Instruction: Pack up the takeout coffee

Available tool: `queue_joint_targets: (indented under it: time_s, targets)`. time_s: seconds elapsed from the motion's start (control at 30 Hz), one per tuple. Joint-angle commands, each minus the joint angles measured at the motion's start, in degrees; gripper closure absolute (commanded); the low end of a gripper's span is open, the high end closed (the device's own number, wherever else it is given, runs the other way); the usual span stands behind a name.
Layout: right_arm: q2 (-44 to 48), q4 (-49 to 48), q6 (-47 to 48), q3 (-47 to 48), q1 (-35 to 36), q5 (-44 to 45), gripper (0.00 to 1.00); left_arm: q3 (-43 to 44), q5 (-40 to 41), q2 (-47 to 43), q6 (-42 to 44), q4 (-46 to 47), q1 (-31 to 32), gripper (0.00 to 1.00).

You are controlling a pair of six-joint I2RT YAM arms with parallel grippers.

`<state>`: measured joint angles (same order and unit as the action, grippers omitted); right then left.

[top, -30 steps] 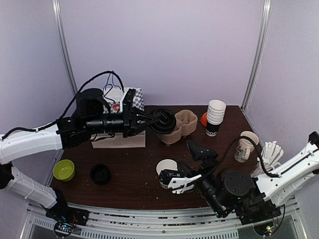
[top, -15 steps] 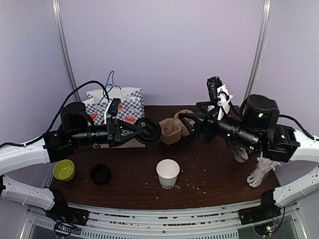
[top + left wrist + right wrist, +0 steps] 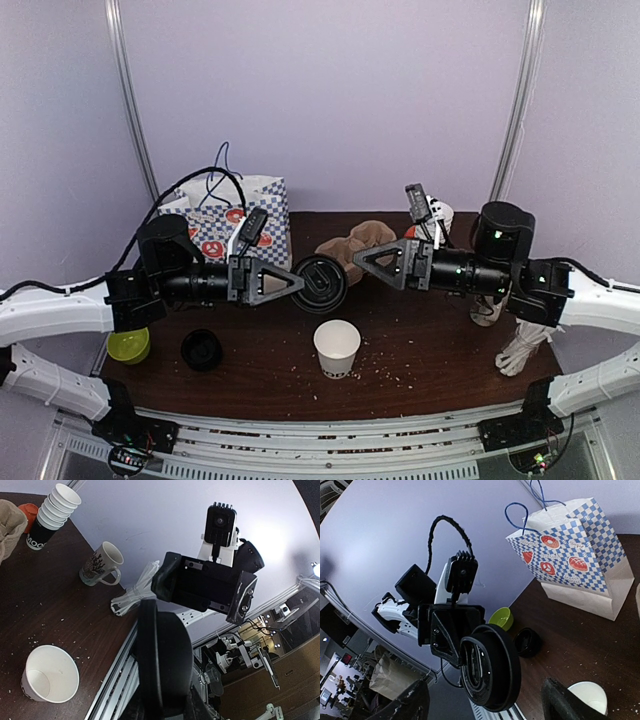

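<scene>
The left tool (image 3: pixel 300 283) clamps the lid (image 3: pixel 322 283) on edge. The right tool (image 3: pixel 360 264), jaws apart, faces it; the cup (image 3: pixel 337 347) stands below, between both.

My top camera looks down from above and behind me over the whole surface (image 3: pixel 430 340). My two wrist cameras face each other closely, sharing the black lid (image 3: pixel 322 283) and the open paper cup (image 3: pixel 337 347).
</scene>
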<state>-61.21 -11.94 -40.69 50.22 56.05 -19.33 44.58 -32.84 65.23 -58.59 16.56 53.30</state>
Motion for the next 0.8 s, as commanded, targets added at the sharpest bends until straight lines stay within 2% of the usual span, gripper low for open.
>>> queue_joint_targets:
  time_s: [0.0, 0.2, 0.37, 0.43, 0.63, 0.77]
  targets:
    - [-0.8, -8.2, -7.1, -1.7, -0.2, -8.7, 0.22, 2.9, -2.3, 1.6, 1.8, 4.9, 1.1, 0.84]
    - [-2.5, -5.8, -6.5, -1.7, -0.3, -7.8, 0.19, 4.2, -2.3, 2.6, 2.5, 5.2, 2.4, 0.84]
    - [-3.6, -4.5, -6.3, -1.6, -0.6, -7.5, 0.22, 4.6, -2.4, 3.0, 2.7, 5.4, 2.8, 0.84]
    - [-3.8, -4.7, -6.5, -1.8, -0.7, -7.8, 0.26, 4.7, -2.6, 3.2, 2.7, 5.4, 2.9, 0.84]
    - [-3.9, -8.7, -8.8, -3.1, -0.8, -11.0, 0.48, 4.7, -2.5, 3.4, 3.0, 5.4, 3.0, 0.84]
    - [-4.1, -12.0, -10.7, -3.7, -0.9, -13.7, 0.55, 4.6, -2.5, 3.5, 3.0, 5.6, 3.1, 0.84]
